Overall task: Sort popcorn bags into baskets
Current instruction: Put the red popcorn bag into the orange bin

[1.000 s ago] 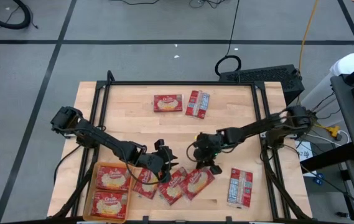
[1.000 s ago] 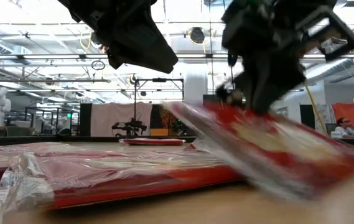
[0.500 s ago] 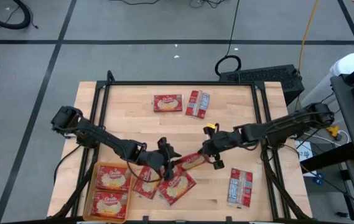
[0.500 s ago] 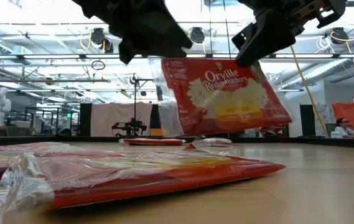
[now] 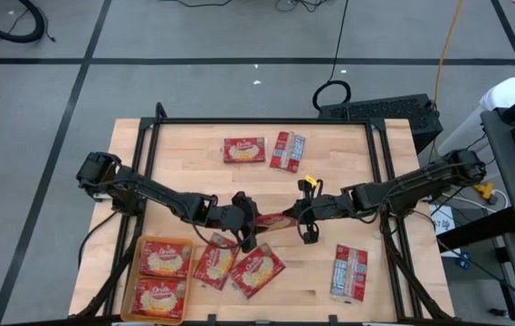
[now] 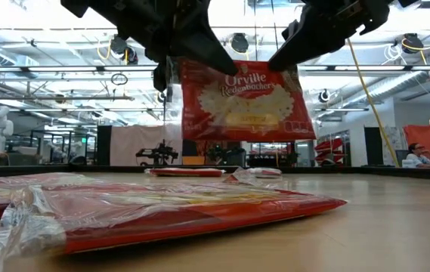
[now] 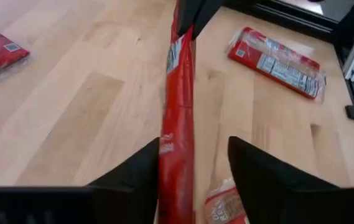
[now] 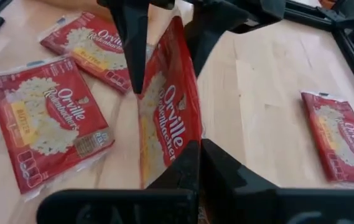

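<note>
A red popcorn bag (image 5: pixel 275 220) hangs on edge in the air above the table's middle; its printed face (image 6: pixel 241 98) looks toward the near edge. My right gripper (image 5: pixel 295 217) is shut on the bag's right end. My left gripper (image 5: pixel 246 223) is open, its two fingers standing either side of the bag's left end (image 7: pixel 178 124). The orange basket (image 5: pixel 136 288) sits at the near left corner with two bags lying flat in it. Two more bags (image 5: pixel 214 264) (image 5: pixel 257 270) lie beside it. My right gripper pinches the bag's upper right corner (image 8: pixel 180 140) between its two fingers, coming slanting down from the table's right. The bag is lifted clear and hangs upright below the fingers (image 6: pixel 294 53). My left gripper: the bag passes close to one finger (image 7: pixel 145 171); I cannot tell whether they touch.
Two bags (image 5: pixel 243 149) (image 5: pixel 287 150) lie near the far edge and one (image 5: pixel 348 272) near the right near corner. Bare wood shows in the table's middle and left. A black frame runs round the table's edges (image 5: pixel 257 121).
My right gripper has lifted one bag off the pile near the basket and carried it up and toward the far edge; the bag turned from lying flat to hanging upright. My left gripper rose and moved right toward the bag, until its fingers stood either side of the bag's left end.
</note>
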Controlling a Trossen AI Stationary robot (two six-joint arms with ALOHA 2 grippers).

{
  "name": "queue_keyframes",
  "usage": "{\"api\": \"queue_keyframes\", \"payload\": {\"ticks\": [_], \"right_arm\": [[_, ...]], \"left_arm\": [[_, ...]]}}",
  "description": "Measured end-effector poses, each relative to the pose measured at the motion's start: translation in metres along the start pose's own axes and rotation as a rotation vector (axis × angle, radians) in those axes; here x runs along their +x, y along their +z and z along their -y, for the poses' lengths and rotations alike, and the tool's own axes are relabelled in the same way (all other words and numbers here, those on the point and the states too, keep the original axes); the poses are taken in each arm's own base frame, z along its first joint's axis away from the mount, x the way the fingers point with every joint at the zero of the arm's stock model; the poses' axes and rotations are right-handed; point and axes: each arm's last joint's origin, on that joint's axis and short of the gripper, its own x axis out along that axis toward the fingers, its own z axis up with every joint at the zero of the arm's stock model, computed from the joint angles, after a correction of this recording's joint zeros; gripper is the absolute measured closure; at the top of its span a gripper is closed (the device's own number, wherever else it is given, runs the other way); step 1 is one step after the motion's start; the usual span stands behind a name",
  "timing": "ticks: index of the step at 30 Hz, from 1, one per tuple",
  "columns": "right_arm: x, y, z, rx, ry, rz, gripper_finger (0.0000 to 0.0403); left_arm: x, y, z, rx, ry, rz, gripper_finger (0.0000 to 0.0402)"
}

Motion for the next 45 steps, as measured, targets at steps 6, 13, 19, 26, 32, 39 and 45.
{"api": "queue_keyframes", "payload": {"ticks": [6, 13, 19, 26, 32, 39, 45], "right_arm": [[0.0, 0.002, 0.0, 0.007, 0.0, 0.014, 0.0403], [-0.002, 0.006, -0.006, 0.022, 0.052, 0.051, 0.0386], [-0.005, 0.007, -0.016, 0.004, 0.102, 0.068, 0.0338], [0.001, -0.012, -0.024, 0.006, 0.117, 0.118, 0.0311], [0.005, -0.032, -0.026, 0.06, 0.124, 0.205, 0.031], [0.006, -0.048, -0.027, 0.074, 0.128, 0.24, 0.031], [0.006, -0.048, -0.027, 0.085, 0.129, 0.245, 0.031]], "left_arm": [[-0.012, 0.003, -0.002, 0.007, -0.029, -0.056, 0.0338], [-0.059, 0.009, -0.003, 0.009, -0.051, -0.167, 0.0377], [-0.116, -0.003, 0.01, 0.03, -0.121, -0.306, 0.0388], [-0.181, -0.022, 0.024, -0.03, -0.177, -0.411, 0.0381], [-0.224, -0.043, 0.026, -0.138, -0.11, -0.479, 0.0387], [-0.251, -0.066, 0.034, -0.22, -0.077, -0.528, 0.038], [-0.267, -0.08, 0.044, -0.274, -0.116, -0.573, 0.0384]]}}
